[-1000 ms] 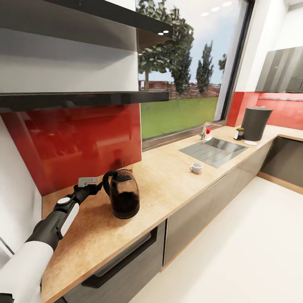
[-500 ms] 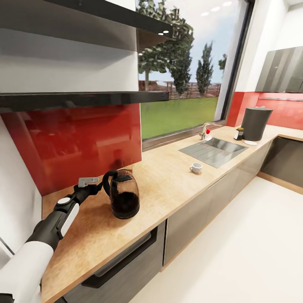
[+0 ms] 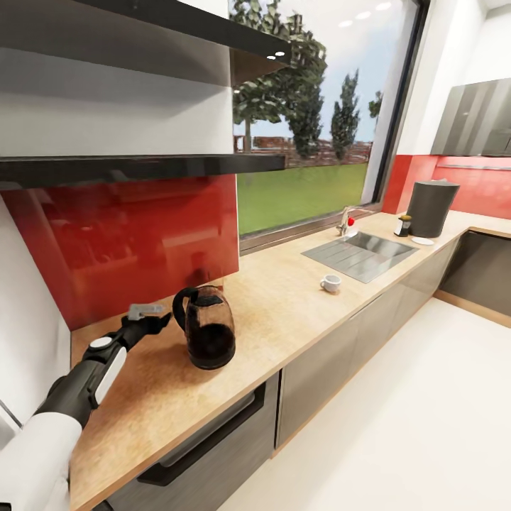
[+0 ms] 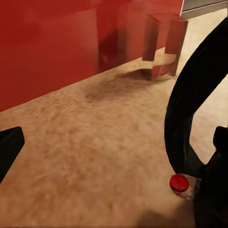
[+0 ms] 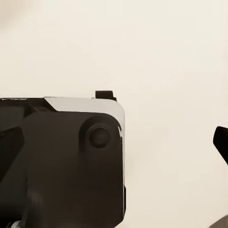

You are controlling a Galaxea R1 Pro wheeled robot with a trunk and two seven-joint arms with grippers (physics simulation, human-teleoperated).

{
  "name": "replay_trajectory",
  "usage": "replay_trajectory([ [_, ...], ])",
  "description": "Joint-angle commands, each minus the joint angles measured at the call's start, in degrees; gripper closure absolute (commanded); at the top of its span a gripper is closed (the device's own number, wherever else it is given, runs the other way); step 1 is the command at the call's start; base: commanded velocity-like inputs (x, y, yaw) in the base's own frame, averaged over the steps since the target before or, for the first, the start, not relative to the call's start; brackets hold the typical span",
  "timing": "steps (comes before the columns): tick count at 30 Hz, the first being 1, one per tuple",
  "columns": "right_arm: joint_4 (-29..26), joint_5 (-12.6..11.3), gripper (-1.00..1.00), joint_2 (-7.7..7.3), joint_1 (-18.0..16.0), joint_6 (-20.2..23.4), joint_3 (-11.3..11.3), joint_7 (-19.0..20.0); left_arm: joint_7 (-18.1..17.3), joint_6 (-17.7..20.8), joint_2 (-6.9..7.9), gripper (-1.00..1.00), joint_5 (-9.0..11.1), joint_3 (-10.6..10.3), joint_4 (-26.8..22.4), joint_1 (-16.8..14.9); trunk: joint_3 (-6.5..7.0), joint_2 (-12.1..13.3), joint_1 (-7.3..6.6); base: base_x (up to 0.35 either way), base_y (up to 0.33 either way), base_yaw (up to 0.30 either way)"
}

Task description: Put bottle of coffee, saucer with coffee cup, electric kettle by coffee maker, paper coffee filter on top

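Beside the electric kettle [image 3: 207,335] handle, spread left jaws (fingers [image 4: 9,147] apart) risk nudging and tipping it off the bench [image 3: 284,305].

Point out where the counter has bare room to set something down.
Widest bare stretch: between the kettle and the cup. Another patch lies in front of the kettle toward the counter edge. Crowded: the far end, where the coffee maker, bottle and saucer cluster beyond the sink.

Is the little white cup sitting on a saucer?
No, the coffee cup stands right on the bare wooden countertop, with no saucer under it.
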Motion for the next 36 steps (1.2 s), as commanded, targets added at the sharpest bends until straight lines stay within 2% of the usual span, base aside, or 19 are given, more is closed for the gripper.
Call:
replay_trajectory([
  [1,0.1,0.6,-1.0,0.01,-0.1,-0.2,-0.5,-0.1,-0.3,0.4,0.39,-1.0,0.6,-0.1,-0.1,-0.1,-0.1,-0.1,0.02,0.0,0.0,0.0],
  [12,0.1,0.6,-1.0,0.0,-0.1,-0.2,-0.4,-0.2,-3.8,0.1,3.94,-1.0,0.5,-0.2,-0.1,-0.3,-0.1,-0.1,0.02,0.0,0.0,0.0],
  [17,0.1,0.6,-1.0,0.0,-0.1,-0.2,-0.4,-0.2,-5.4,0.1,3.99,-1.0,0.4,-0.2,-0.1,-0.3,-0.1,-0.1,0.02,0.0,0.0,0.0],
  [18,0.1,0.6,-1.0,0.0,-0.1,-0.2,-0.4,-0.2,-18.6,0.1,3.96,-1.0,0.4,-0.2,-0.1,-0.3,-0.1,-0.1,0.02,0.0,0.0,0.0],
  [36,0.1,0.6,-1.0,0.01,-0.1,-0.2,-0.4,-0.2,-19.0,0.2,3.6,-1.0,0.4,-0.7,-0.1,0.2,-0.1,-0.1,0.02,0.0,0.0,0.0],
])
